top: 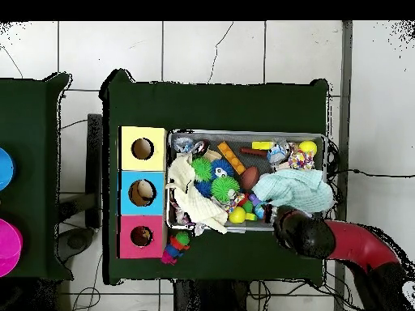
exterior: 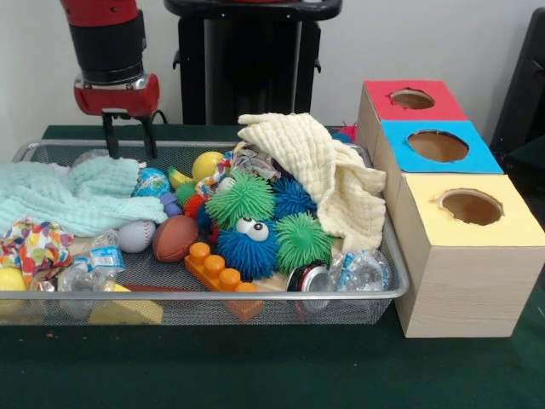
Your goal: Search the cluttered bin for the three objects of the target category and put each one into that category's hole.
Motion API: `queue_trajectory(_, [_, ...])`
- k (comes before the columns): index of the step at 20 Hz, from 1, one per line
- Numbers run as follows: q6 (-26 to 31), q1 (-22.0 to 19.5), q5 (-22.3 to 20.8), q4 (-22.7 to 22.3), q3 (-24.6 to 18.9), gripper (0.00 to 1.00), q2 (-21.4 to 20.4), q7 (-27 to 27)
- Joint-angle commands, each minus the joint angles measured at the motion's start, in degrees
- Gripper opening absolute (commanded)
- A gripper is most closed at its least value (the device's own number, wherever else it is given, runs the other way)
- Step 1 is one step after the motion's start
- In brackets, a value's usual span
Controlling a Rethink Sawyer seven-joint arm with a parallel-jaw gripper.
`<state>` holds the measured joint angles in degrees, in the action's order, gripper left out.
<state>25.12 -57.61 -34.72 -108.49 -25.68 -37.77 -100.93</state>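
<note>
The wire mesh bin (exterior: 213, 296) (top: 243, 134) is full of clutter. My gripper (exterior: 129, 138) hangs open and empty over the bin's far-left corner, just above a mint cloth (exterior: 77, 194). In the overhead view only the arm's red and black end (top: 304, 232) shows at the bin's edge; the fingers are hidden. No orange striped or pale tan plush animal shows clearly; cloths and balls cover much of the bin. The red-surround hole (exterior: 412, 99) (top: 141, 236) is in the wooden box right of the bin, farthest from the camera.
A cream cloth (exterior: 328, 175) drapes over the bin's right half. Green (exterior: 245, 198) and blue (exterior: 249, 245) spiky balls, a football (exterior: 174, 238), a baseball (exterior: 136, 236), an orange brick (exterior: 217, 271) and bottles (exterior: 359, 271) fill it. The blue hole adjoins the red one, with the yellow hole beyond it.
</note>
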Motion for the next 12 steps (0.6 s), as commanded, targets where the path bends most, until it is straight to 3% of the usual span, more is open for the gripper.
queue_trajectory(1, [5.42, -5.01, -7.7, 7.71, -9.36, 1.0, 3.24, 23.4])
queue_trajectory(7, [0.06, -10.63, -14.7, 6.2, -10.84, 1.0, 6.01, 22.89])
queue_trajectory(12, [-2.31, -10.74, -22.69, 7.17, -8.16, 1.0, 4.84, 20.67])
